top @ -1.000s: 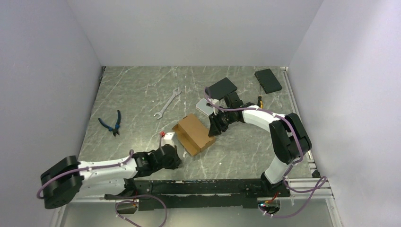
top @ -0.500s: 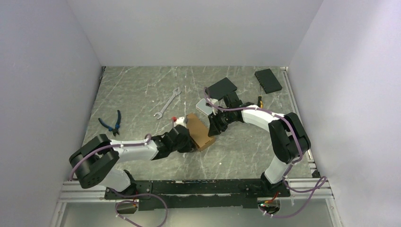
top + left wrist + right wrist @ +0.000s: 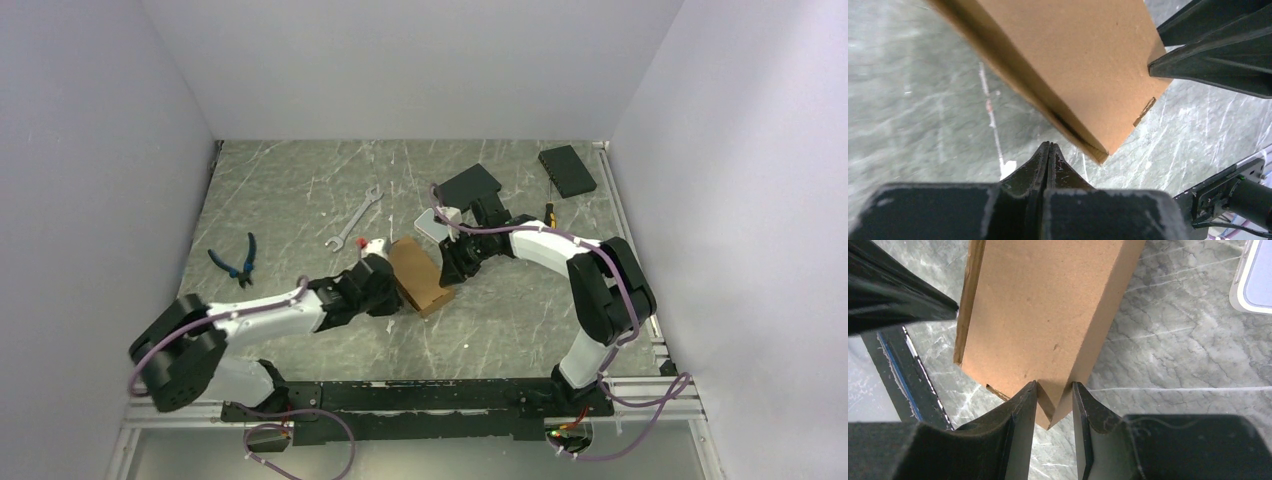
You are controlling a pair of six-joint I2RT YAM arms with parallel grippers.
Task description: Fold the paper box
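Note:
The paper box [image 3: 422, 277], plain brown cardboard, lies in the middle of the table, tilted up at its right end. My right gripper [image 3: 447, 270] is shut on the box's right corner [image 3: 1048, 305], with one finger on either side of its folded edge [image 3: 1054, 386]. My left gripper [image 3: 393, 288] is shut and holds nothing. Its joined tips [image 3: 1049, 145] sit just short of the box's lower left edge [image 3: 1073, 60]. The right gripper's black fingers [image 3: 1208, 50] show at the box's far side in the left wrist view.
A wrench [image 3: 355, 216] and blue-handled pliers [image 3: 238, 260] lie to the left. Two black slabs [image 3: 470, 183] [image 3: 567, 170] lie at the back right. A small white case [image 3: 430, 224] sits just behind the box. White walls enclose three sides of the table.
My left arm has swung from the near-left of the table up to the box's left side, gripper staying shut. The box now shows narrower. The right gripper has kept its hold.

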